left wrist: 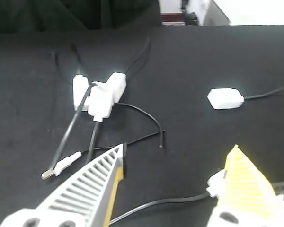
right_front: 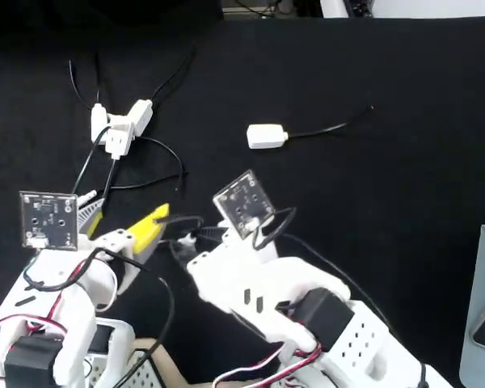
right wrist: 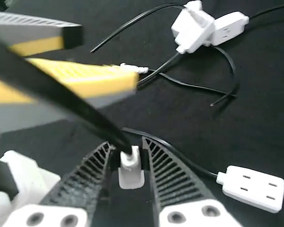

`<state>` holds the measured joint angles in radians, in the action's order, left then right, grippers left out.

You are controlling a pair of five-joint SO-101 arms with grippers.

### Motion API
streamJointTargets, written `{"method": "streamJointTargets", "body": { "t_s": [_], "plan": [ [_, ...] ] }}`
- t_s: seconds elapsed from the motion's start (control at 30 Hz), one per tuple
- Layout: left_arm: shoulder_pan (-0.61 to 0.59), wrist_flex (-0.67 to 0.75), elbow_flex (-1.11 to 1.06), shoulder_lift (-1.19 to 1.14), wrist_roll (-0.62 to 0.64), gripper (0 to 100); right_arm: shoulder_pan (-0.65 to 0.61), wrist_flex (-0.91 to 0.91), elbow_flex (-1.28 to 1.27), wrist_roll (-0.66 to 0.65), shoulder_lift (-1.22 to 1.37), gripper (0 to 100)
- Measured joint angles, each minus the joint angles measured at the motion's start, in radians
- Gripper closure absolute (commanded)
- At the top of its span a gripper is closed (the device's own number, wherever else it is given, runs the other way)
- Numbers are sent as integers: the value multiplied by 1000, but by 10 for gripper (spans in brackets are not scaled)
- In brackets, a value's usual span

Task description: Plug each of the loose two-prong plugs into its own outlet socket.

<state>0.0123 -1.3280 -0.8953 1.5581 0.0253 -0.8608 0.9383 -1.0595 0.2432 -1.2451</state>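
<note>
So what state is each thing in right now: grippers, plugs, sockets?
left gripper: open, holding nothing.
right gripper: shut on the white plug.
white plug: held, not in any socket.
small plug: lying loose, unplugged.
two-slot socket: lying flat, slots empty.
socket cluster: pieces joined together.

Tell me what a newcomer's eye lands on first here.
The right gripper is clamped on a white plug near the front of the black table, with the open left gripper close beside it. Farther back lies a cluster of white plugs and sockets, and a lone white socket sits apart from it.
</note>
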Motion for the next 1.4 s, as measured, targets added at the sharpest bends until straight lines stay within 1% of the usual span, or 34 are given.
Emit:
{"method": "streamJointTargets", "body": {
  "t_s": [0.1, 0.2, 0.3, 0.5, 0.67, 0.77, 0.87, 1.1, 1.3, 1.4],
  "plan": [
    [-9, 0, -15, 0, -46, 660, 86, 0, 0, 0, 0, 986],
    [-9, 3, -60, -6, -77, 659, 216, 0, 0, -17, 0, 986],
    [-9, 43, -109, -60, -106, 659, 356, 0, 0, -49, 0, 985],
    [-9, 132, -114, -336, -176, 650, 595, 0, 0, -109, 0, 985],
    [81, 166, -43, -583, -285, 649, 729, 0, 0, -146, 0, 985],
    [149, 213, -8, -706, -339, 650, 778, 0, 26, -155, 0, 985],
    [213, 293, 9, -819, -374, 650, 806, 0, 37, -158, 0, 985],
    [338, 483, 69, -1083, -382, 650, 835, 0, 37, -158, 0, 985],
    [371, 608, 152, -1329, -382, 651, 858, 0, 37, -158, 0, 985],
    [371, 629, 206, -1435, -382, 651, 858, 0, 37, -158, 0, 985]
  ]
}}
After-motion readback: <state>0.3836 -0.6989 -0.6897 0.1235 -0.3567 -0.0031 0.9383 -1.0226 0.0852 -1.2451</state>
